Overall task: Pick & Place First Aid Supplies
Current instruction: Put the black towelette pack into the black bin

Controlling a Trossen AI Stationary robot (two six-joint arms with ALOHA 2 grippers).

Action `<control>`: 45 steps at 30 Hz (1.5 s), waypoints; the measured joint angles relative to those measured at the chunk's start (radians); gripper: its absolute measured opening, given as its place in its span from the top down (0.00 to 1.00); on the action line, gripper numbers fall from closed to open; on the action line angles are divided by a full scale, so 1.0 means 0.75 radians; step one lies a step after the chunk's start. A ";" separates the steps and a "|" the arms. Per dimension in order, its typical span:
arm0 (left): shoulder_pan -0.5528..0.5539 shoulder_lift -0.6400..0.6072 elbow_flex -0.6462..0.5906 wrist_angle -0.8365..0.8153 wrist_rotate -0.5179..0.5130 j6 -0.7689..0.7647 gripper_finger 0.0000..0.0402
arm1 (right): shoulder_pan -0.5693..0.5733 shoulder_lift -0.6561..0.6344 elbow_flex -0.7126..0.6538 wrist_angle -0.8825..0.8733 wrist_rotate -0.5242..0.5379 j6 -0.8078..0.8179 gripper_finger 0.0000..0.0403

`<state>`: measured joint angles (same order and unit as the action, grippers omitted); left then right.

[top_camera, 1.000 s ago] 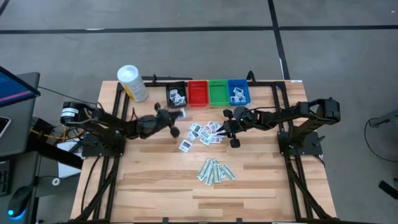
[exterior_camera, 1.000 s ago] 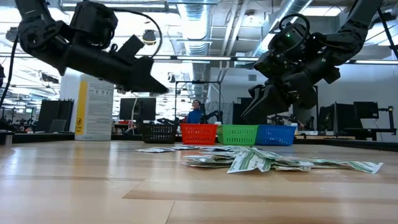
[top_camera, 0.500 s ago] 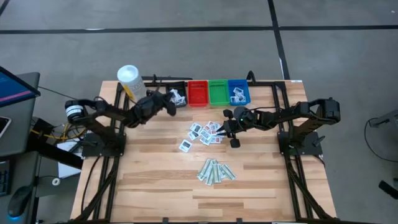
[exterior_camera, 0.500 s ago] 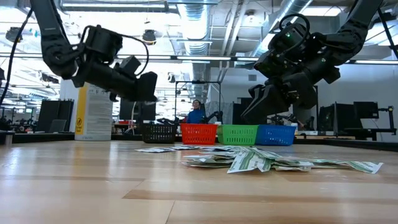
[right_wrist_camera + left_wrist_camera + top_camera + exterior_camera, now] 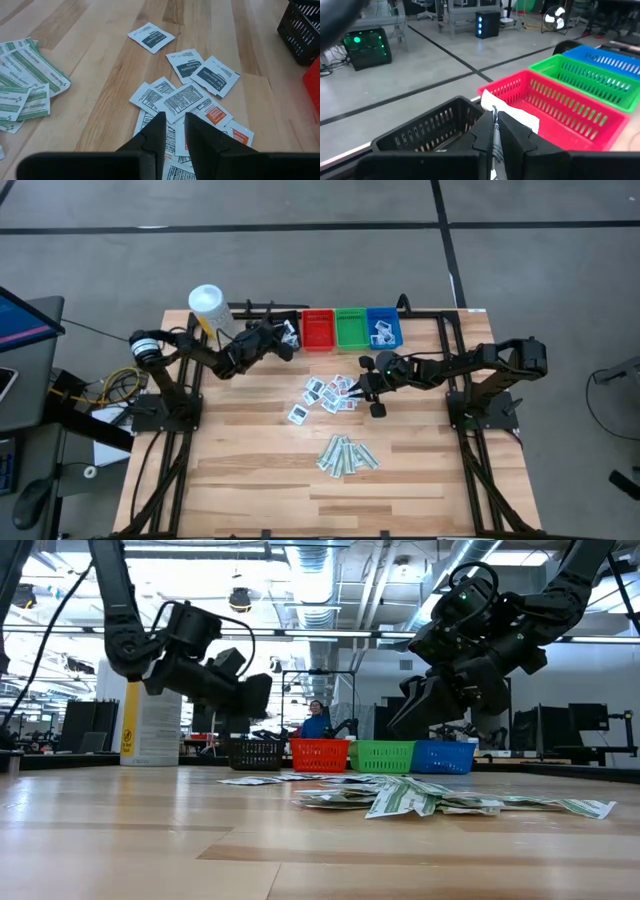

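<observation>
Light wooden table (image 5: pixel 250 470), four small plastic bins along its far edge. We find the left gripper (image 5: pixel 495 131) pinched narrow on a white paper packet (image 5: pixel 512 114), held upright above the black slatted bin (image 5: pixel 427 125). The bin lies just ahead and below; probably over its rim. Right gripper (image 5: pixel 172 125), fingers narrow, seemingly empty, hovers over the scattered white packets (image 5: pixel 182 100).

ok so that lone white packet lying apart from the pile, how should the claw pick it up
The lone white packet lies flat on the wooden table, clear of its neighbours. Probably best to come straight down from above and pinch across its shorter sides, since every edge is free and nothing overlaps it.
</observation>
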<state>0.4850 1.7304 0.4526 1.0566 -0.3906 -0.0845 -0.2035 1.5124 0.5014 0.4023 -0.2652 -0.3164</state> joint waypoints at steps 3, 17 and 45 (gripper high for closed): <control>0.007 0.023 0.006 0.000 -0.002 0.001 0.93 | 0.000 0.000 0.000 -0.001 0.000 0.000 0.84; 0.013 0.027 0.006 -0.001 -0.003 -0.001 0.74 | 0.000 0.000 0.000 -0.001 0.000 0.000 0.84; -0.387 0.026 0.006 -0.104 0.842 0.207 0.73 | 0.000 0.000 0.000 -0.002 0.000 0.001 0.84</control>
<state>0.1944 1.7496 0.4572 0.9784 0.2407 0.0708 -0.2035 1.5124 0.5014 0.4007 -0.2649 -0.3161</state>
